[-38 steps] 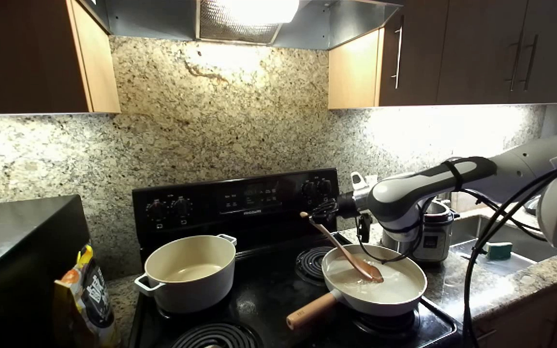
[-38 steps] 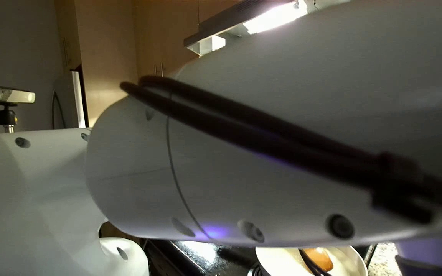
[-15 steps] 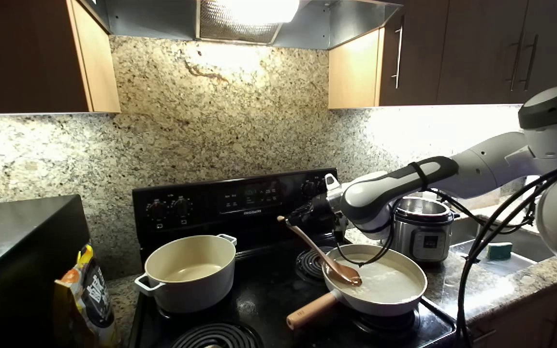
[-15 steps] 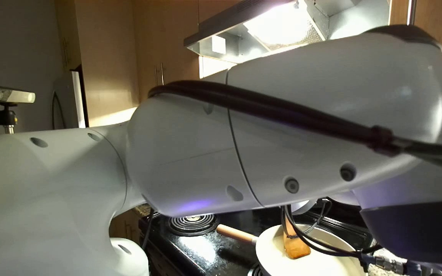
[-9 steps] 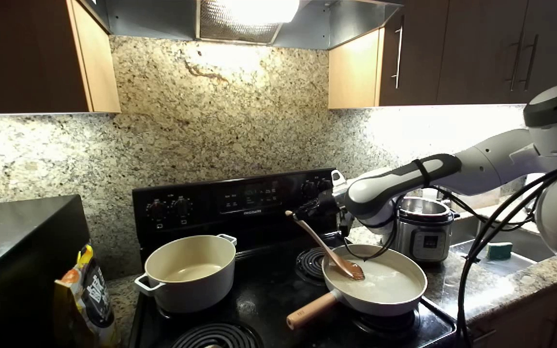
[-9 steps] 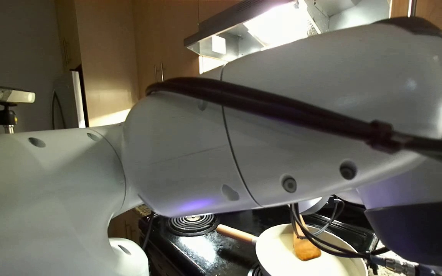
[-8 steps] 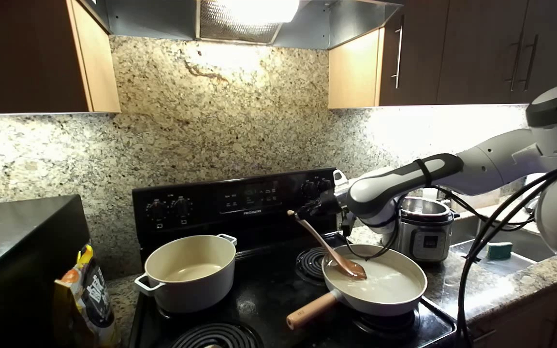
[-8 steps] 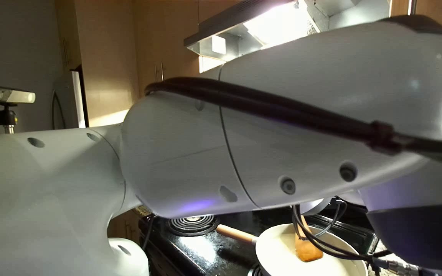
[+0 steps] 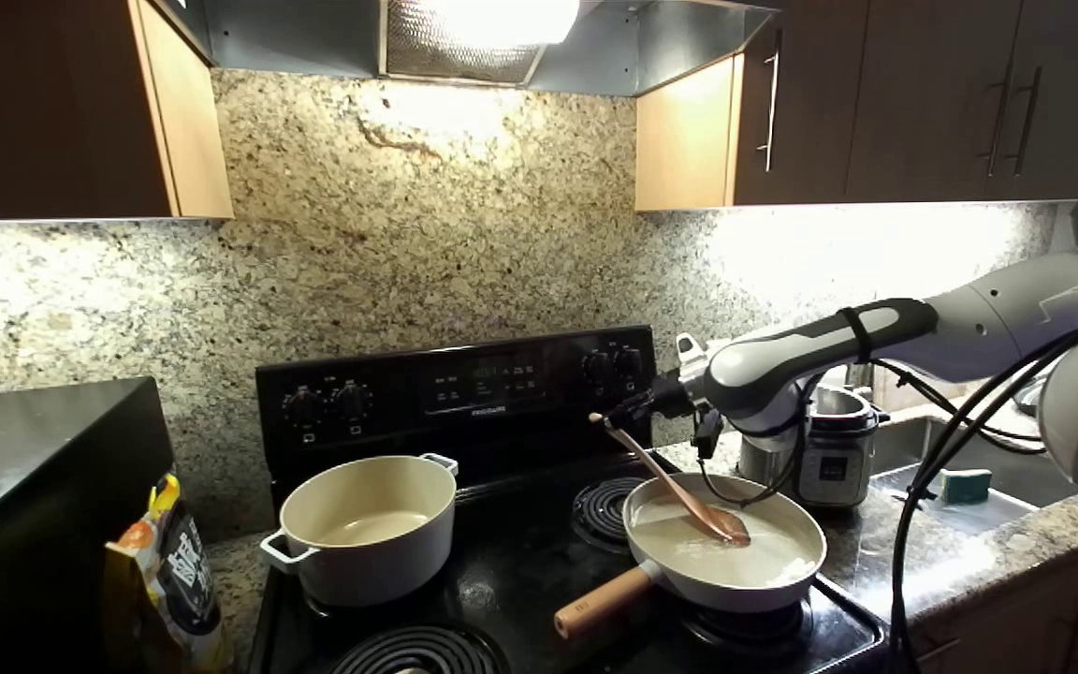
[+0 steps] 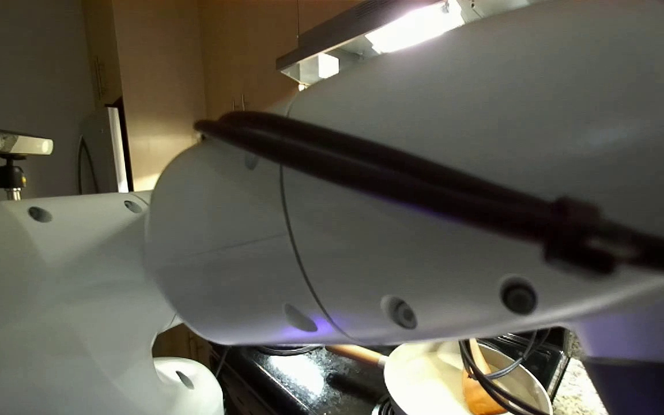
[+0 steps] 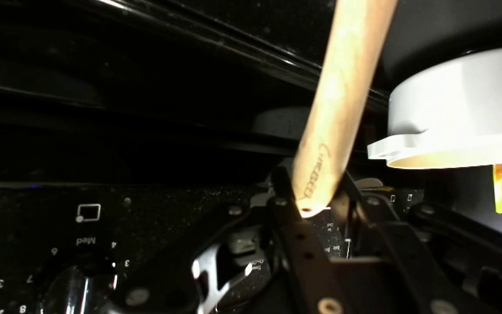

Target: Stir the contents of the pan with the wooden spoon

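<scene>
The wide cream pan [image 9: 724, 595] sits on the right front burner, its thick pale handle pointing toward the lower left. In an exterior view it is partly cut off by the arm and frame edge [image 10: 392, 380]. Pale, liquid-looking contents [image 9: 773, 548] cover its bottom. The reddish-brown wooden spoon [image 9: 679, 493] leans tilted with its bowl down in the contents near the pan's middle. My gripper [image 9: 616, 414] is shut on the spoon's upper handle, above and behind the pan's left side. In the wrist view the gripper [image 11: 314, 185] holds the handle end [image 11: 340, 100] between its fingers.
A deep cream two-handled pot [image 9: 371, 562] stands on the stove's left. A steel cooker [image 9: 834, 468] stands behind the pan on the counter. The stove's control panel [image 9: 483, 384] rises close behind the gripper. Arm cables [image 9: 754, 498] hang low over the pan. A bag [image 9: 183, 580] stands far left.
In an exterior view the gripper and spoon moved left across the pan, then back right. Over the last half second the spoon's bowl slid right toward the pan's middle. The pan stayed put.
</scene>
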Robot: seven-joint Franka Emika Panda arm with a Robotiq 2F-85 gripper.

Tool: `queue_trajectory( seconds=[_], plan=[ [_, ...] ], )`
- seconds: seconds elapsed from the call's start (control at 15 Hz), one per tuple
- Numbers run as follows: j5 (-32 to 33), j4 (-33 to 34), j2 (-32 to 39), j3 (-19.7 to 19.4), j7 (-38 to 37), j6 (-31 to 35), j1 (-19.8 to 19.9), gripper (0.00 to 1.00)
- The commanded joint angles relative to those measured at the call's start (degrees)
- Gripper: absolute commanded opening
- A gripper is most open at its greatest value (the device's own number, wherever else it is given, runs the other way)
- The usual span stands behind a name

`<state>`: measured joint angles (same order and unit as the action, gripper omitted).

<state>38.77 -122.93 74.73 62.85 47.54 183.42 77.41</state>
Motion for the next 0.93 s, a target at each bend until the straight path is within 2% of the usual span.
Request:
queue_trajectory(
  seconds=[0.0,0.33,0.87],
  plan=[
    [-0.22,-3.73,1.23,0.68,0.98,-2.43,3.76,0.1],
    [0.17,-6.84,1.02,0.35,1.64,-3.14,3.79,0.1],
    [-0.86,-6.08,1.07,1.37,1.73,-5.09,0.09,0.1]
  ],
)
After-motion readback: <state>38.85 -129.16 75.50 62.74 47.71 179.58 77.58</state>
